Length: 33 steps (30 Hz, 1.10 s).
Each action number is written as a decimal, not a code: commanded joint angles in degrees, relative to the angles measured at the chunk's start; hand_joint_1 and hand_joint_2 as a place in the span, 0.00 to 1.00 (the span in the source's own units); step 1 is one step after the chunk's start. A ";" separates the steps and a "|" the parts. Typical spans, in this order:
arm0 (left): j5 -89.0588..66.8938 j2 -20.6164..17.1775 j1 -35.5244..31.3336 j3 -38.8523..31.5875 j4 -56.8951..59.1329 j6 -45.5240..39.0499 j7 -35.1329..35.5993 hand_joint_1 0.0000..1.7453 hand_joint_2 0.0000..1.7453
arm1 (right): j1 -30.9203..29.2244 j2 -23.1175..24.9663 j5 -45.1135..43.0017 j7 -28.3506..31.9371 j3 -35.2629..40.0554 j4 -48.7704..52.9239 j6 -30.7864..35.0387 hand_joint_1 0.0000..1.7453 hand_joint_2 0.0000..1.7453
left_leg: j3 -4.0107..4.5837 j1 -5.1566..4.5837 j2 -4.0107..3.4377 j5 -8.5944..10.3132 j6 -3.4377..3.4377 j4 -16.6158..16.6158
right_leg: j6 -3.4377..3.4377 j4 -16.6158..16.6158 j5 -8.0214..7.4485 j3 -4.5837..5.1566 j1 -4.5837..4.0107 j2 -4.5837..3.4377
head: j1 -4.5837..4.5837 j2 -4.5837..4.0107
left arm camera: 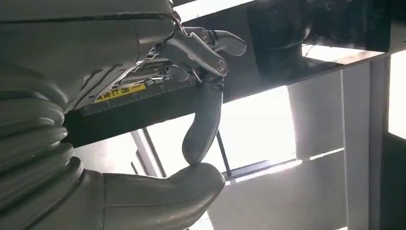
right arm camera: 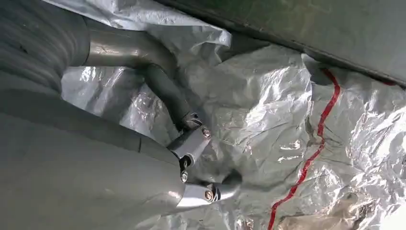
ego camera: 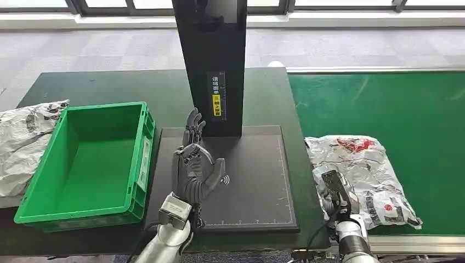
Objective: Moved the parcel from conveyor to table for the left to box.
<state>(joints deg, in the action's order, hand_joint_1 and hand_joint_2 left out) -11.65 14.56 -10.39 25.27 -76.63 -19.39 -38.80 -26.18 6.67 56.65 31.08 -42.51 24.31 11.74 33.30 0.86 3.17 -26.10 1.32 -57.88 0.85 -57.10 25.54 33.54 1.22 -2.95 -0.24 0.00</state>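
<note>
- Fingers [ego camera: 193,129] of the left hand [ego camera: 193,167] are standing spread and raised above the black mat [ego camera: 257,181], grasping nothing.
- Right hand [ego camera: 335,192] is lying at the near left edge of the parcel [ego camera: 362,167]; its fingers [right arm camera: 165,91] are pressing into the crinkled silver wrap, though I cannot tell whether they are actually clasping it.
- Parcel is sitting on the green conveyor [ego camera: 395,104], at its left edge beside the dark table [ego camera: 109,87].
- Green box [ego camera: 90,164] is sitting on the table's left side, touching the mat's left edge.
- Another crumpled bag [ego camera: 22,142] is lying left of the box.
- Black post [ego camera: 216,60] is rising from the mat's far edge.
</note>
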 commanded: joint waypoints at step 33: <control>-2.37 -0.01 2.02 -3.30 0.70 1.02 -1.20 0.00 1.00 | 12.54 5.05 -26.35 8.92 27.21 27.84 0.52 1.00 1.00 | -0.06 -0.04 -0.36 -0.04 -0.04 0.08 | -0.09 -0.01 0.01 0.07 -0.02 0.01 | 0.00 0.00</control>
<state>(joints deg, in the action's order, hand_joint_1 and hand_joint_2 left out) -13.86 14.34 -8.68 24.17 -77.72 -19.08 -38.80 -18.00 10.30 31.71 40.22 -26.90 39.44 12.00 33.33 0.87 3.15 -26.10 1.33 -57.85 0.83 -57.13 25.55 33.63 1.21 -3.00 -0.24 0.00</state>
